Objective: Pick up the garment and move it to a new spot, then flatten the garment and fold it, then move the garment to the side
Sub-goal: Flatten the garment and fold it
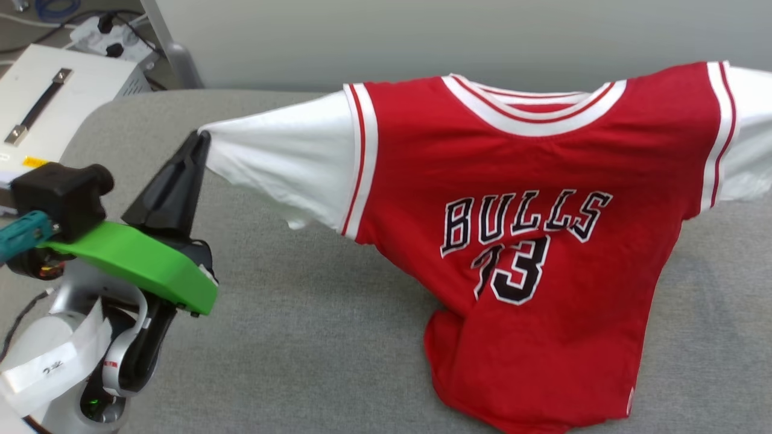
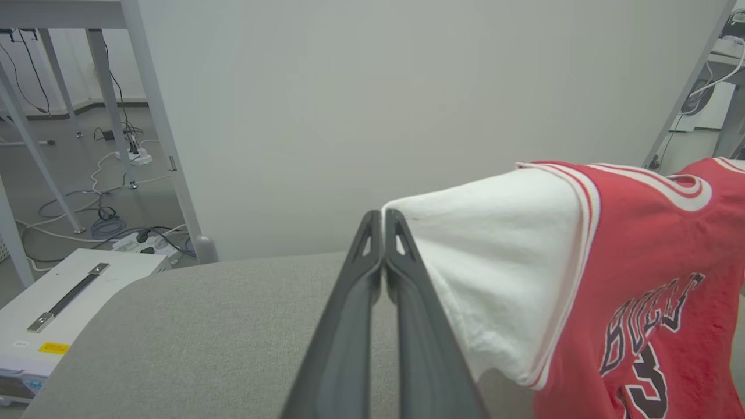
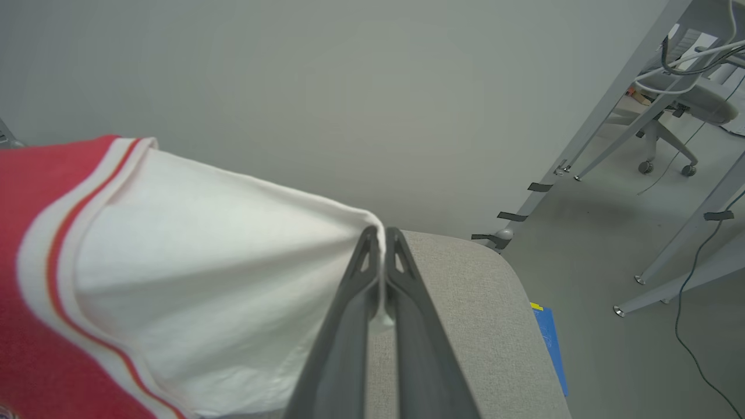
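Red shirt (image 1: pixel 531 181) hangs stretched left to right over the grey tabletop (image 1: pixel 301 337), hem touching it; left tool (image 1: pixel 199 141) clamps the left sleeve (image 1: pixel 283 163), right tool (image 3: pixel 381 241) pinches the right sleeve (image 3: pixel 221 262).

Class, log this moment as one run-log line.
phase: lift; left gripper: shut on one white sleeve; right gripper: shut on other sleeve; red-and-white Bulls T-shirt: stretched between, hem on grey cloth table

The garment (image 1: pixel 531 181) is red with white sleeves, red and white stripes at the neck, and black letters edged white. The table (image 1: pixel 301 337) is grey.
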### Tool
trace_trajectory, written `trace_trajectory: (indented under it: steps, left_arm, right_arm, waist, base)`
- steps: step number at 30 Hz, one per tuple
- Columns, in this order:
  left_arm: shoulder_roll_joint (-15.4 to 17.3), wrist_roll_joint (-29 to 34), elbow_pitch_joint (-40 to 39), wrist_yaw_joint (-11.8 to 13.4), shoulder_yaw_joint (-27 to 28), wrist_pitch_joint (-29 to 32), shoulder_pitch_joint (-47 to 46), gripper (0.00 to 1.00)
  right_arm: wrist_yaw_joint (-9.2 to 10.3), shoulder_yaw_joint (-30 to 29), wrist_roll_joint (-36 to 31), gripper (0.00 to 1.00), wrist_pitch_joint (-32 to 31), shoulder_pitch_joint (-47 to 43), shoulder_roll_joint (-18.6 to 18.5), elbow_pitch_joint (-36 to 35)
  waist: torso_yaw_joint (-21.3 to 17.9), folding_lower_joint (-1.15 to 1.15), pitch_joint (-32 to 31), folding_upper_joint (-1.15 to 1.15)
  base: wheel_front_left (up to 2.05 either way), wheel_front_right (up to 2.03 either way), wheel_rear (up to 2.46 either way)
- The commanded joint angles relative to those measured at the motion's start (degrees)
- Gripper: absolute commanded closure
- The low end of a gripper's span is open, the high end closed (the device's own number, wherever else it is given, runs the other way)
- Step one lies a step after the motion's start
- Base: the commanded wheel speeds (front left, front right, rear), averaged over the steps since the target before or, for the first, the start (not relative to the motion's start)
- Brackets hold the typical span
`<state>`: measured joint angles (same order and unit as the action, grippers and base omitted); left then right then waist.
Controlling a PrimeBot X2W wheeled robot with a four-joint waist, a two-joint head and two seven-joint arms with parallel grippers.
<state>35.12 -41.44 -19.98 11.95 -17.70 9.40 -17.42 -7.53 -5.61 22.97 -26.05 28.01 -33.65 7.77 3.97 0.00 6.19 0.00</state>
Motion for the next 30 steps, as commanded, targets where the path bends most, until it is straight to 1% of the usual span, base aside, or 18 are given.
trace_trajectory:
  steps: [1,3,10,11,15,19,24,30]
  left_arm:
    - [0.64,0.78,-0.68,0.67,0.97,-1.37,-1.02,1.00]
    - [0.91,1.27,-1.11,0.66,1.50,-2.21,-1.38,1.00]
    - [2.05,2.07,-3.03,1.14,3.92,-3.61,-3.48,1.00]
    - [2.61,2.21,-3.54,1.22,4.71,-3.62,-4.40,1.00]
    - [3.37,2.10,-4.10,1.36,6.04,-3.59,-5.82,1.00]
    - [4.00,1.44,-4.38,1.18,7.03,-3.22,-6.93,1.00]
    - [5.00,0.26,-2.95,-0.57,7.60,-2.46,-10.24,1.00]
    - [7.17,-1.62,2.40,-5.04,8.13,-0.54,-19.82,1.00]
  right_arm:
    - [0.04,-0.50,-0.10,1.00,0.81,-0.94,-0.75,-1.34]
    - [0.04,-0.70,-0.69,1.00,1.48,-1.00,-1.27,-3.25]
    - [0.04,-2.09,-0.31,1.00,2.29,-0.09,-1.29,-8.61]
    - [0.04,-2.88,-0.12,1.00,2.71,0.62,-0.98,-9.54]
    - [0.04,-3.53,0.00,1.00,3.17,1.64,-0.73,-10.54]
    - [0.04,-3.45,0.25,1.00,3.60,2.97,-0.79,-10.76]
    - [0.04,-2.82,1.35,1.00,3.46,7.18,-0.81,-9.22]
    - [0.04,-1.48,1.33,1.00,4.07,16.47,-1.94,-5.34]
  waist:
    - [-1.35,0.00,-2.73,0.00]
    - [-1.55,0.00,-3.64,0.00]
    - [-2.22,0.00,-5.33,0.00]
    - [-2.41,0.00,-5.50,0.00]
    - [-2.78,0.00,-5.12,0.00]
    - [-3.27,0.00,-3.21,0.00]
    - [-3.79,0.00,1.09,0.00]
    - [-4.30,0.00,8.73,0.00]
  base:
    - [0.00,0.00,0.00]
    - [0.00,0.00,0.00]
    - [0.00,0.00,0.00]
    - [0.00,0.00,0.00]
    - [0.00,0.00,0.00]
    - [0.00,0.00,0.00]
    - [0.00,0.00,0.00]
    - [0.00,0.00,0.00]
